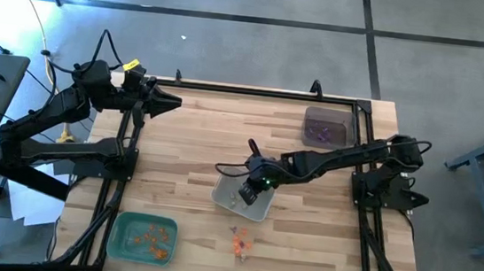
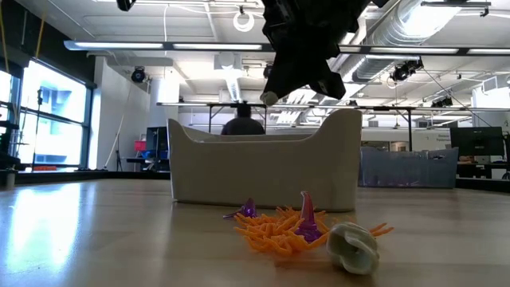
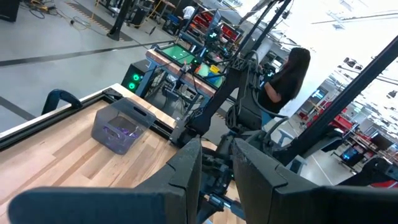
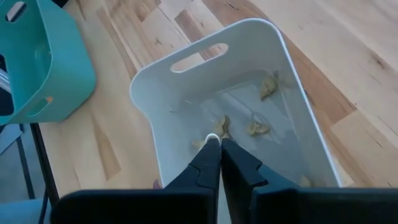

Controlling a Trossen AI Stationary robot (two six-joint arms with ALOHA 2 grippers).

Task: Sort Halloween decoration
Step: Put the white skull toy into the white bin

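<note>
The right hand (image 4: 216,144) (fingers pressed together, gripping a tiny pale trinket at the tips) hovered over the white plastic tray (image 4: 186,74) holding pale whitish-beige trinkets (image 4: 267,87).

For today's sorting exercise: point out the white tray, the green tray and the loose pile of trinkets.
White tray (image 4: 186,59): right wrist view, rim by the handle slot.
Green tray (image 1: 121,231): high view, left wall.
Trinket pile (image 2: 275,227): low view, orange tangle.

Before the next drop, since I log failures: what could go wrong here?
The right gripper pinches a tiny pale trinket only at its tips above the white tray; it may slip early or stick on release. The leftover pile of orange, purple and pale pieces is tangled, so a later grab could lift mixed colours.
</note>
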